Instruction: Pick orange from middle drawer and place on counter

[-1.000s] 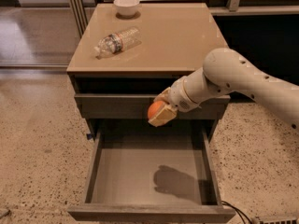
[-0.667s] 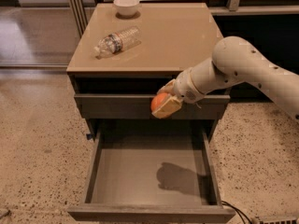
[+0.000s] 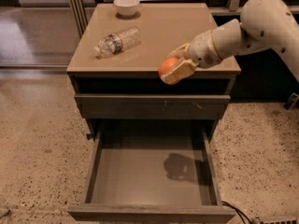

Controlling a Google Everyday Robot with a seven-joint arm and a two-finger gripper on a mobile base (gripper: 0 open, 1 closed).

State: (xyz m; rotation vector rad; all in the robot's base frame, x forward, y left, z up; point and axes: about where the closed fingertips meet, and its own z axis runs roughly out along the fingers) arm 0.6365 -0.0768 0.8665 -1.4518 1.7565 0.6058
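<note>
My gripper [image 3: 172, 70] is shut on the orange [image 3: 167, 67], a small round orange fruit held between its pale fingers [image 3: 179, 70]. It hangs at the front edge of the tan counter [image 3: 159, 34], level with the top, right of centre. The middle drawer [image 3: 149, 176] stands pulled out below, with a bare grey floor that carries only the arm's shadow. My white arm comes in from the upper right.
A clear plastic water bottle [image 3: 117, 40] lies on its side on the counter's left half. A white bowl [image 3: 126, 5] stands at the back edge. A closed drawer front [image 3: 152, 106] with pale scratches sits above the open drawer. Speckled floor lies on both sides.
My gripper has risen with the orange from in front of the upper drawer to the counter's front edge, and moved a little right.
</note>
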